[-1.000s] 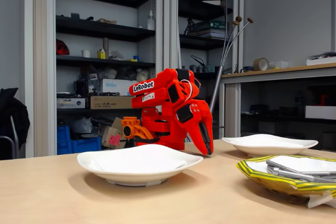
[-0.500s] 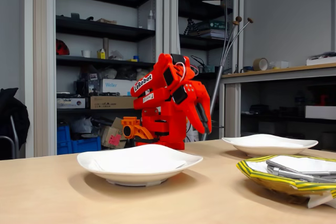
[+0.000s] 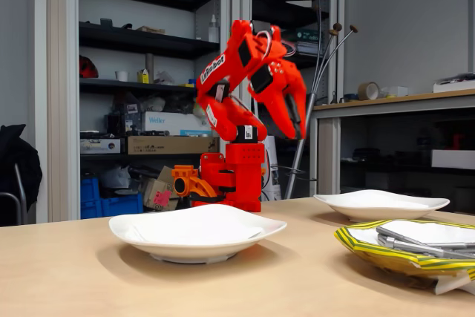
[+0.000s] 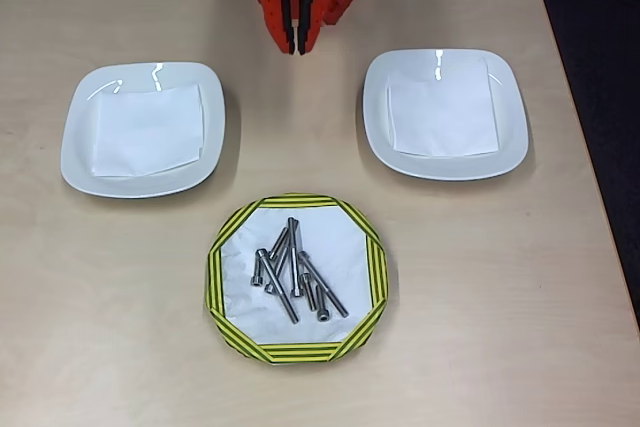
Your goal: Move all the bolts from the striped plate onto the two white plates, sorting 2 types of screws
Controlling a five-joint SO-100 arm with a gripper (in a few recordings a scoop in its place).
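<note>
Several grey bolts [image 4: 294, 271], long and short, lie jumbled on the striped plate [image 4: 215, 282] at the near middle of the table. In the fixed view the bolts [image 3: 415, 243] rest low on that striped plate [image 3: 371, 252] at the right. Two white plates flank the arm, one at the left [image 4: 78, 137] and one at the right [image 4: 374, 107], each with a white paper square and no bolts on it. My red gripper [image 4: 297, 47] hangs shut and empty at the far edge between the white plates, raised high above the table [image 3: 300, 131].
The arm's red base [image 3: 230, 180] stands at the table's far edge. In the fixed view one white plate [image 3: 197, 231] sits front and centre, the other [image 3: 382, 202] further right. Shelves and a bench stand behind the table.
The arm has unfolded and lifted the gripper from just above the tabletop to well above it. The plates and bolts have not moved.
</note>
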